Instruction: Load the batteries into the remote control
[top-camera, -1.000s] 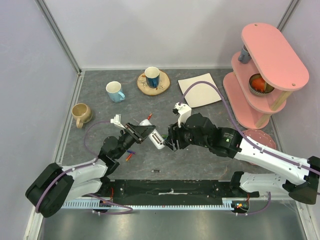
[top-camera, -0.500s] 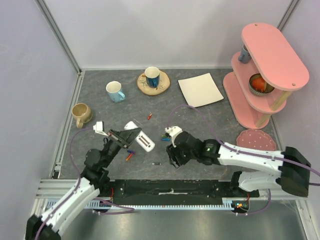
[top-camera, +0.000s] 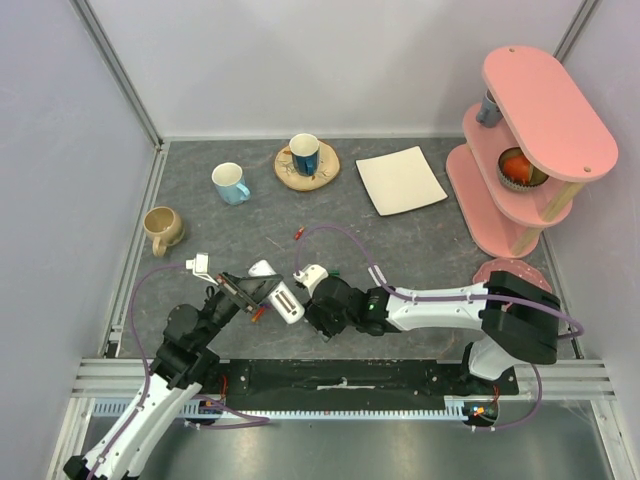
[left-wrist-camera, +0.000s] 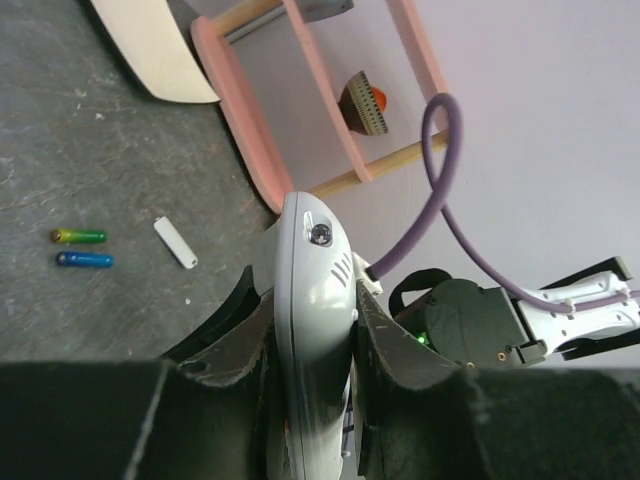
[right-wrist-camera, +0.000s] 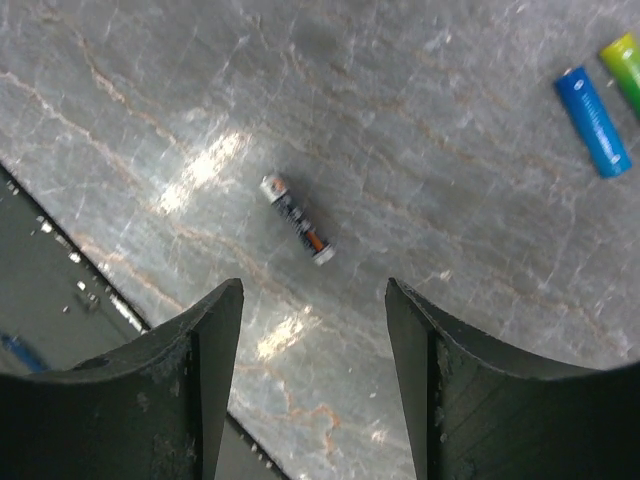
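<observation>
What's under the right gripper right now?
A dark battery with an orange band lies on the table below the open right gripper, untouched. From the top camera the right arm covers that spot.

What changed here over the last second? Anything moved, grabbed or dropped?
The left arm drew back slightly toward its base. The left gripper kept its hold on the remote control and carried it nearer the near edge. The right gripper moved down toward the table and now hangs open over a small dark battery. Nothing was picked up or dropped. The mugs, plate and pink shelf stayed put.
</observation>
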